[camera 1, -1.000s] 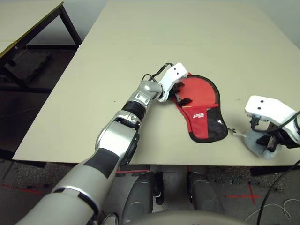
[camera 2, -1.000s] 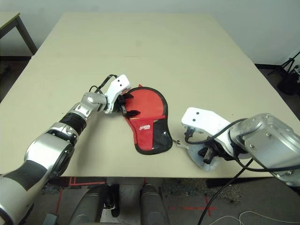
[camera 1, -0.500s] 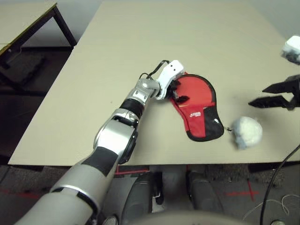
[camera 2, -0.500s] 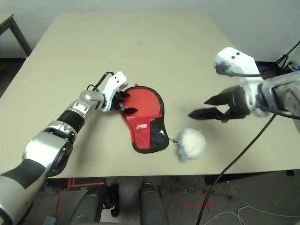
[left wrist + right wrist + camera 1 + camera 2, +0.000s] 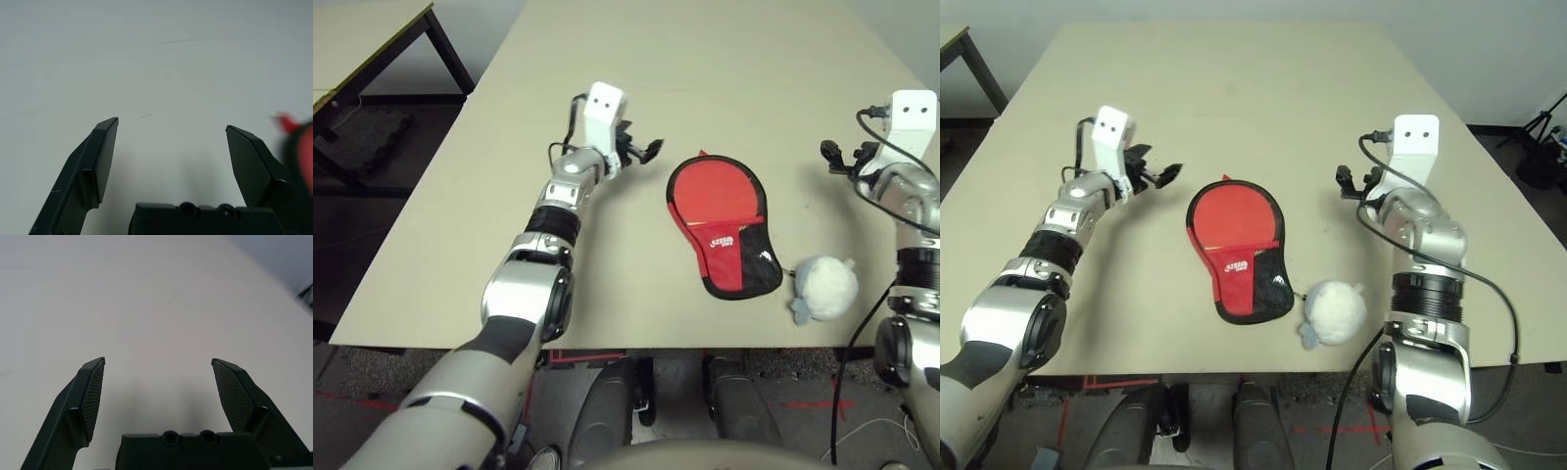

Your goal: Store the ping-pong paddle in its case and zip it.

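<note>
The case point(image 5: 1237, 250) lies closed at frame centre with the task apparently finished; both the left hand point(image 5: 1151, 174) and right hand point(image 5: 1356, 183) are spread, empty, needing only to retreat.

Case point(image 5: 721, 221): red fabric, black trim, black mesh patch, white logo. Ball point(image 5: 828, 289): white, fluffy, with a grey tag. Table point(image 5: 705, 78): plain beige. Grippers: black fingers point(image 5: 89, 396), white housings. Forearms are seen silver with black bands.
</note>
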